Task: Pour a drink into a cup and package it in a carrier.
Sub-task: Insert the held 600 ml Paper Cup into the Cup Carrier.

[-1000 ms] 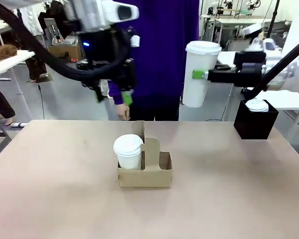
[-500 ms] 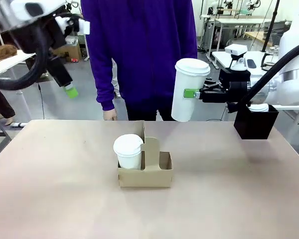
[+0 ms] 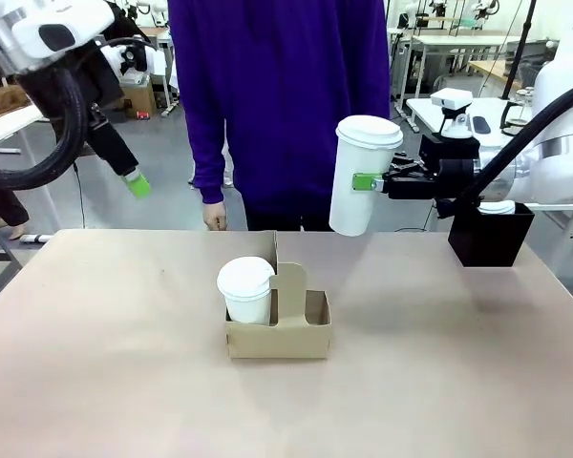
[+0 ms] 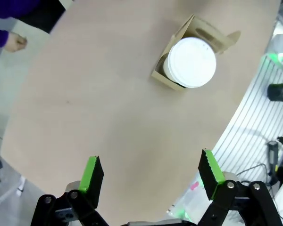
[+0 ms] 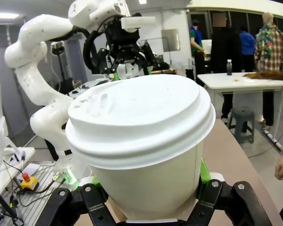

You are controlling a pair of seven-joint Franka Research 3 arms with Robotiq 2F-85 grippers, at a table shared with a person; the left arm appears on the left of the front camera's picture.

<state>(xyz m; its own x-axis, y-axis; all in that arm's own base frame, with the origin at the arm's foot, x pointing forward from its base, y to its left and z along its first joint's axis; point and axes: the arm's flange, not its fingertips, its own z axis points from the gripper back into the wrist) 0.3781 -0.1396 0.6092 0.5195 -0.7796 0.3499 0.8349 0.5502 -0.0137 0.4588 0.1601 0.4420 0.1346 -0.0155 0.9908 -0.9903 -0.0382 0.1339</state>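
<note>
A tall white paper cup with a domed white lid (image 3: 353, 205) is held upright in the right claw (image 3: 360, 181), whose green pads are pressed against its sides, in the air over the far side of the beige desk (image 3: 439, 382). The left claw (image 4: 151, 167) is spread wide and raised off to the left, with nothing in it. A small brown cardboard carrier with an upright handle tab (image 3: 277, 339) is set mid-desk, a shorter lidded white cup (image 3: 245, 286) seated in its left pocket.
</note>
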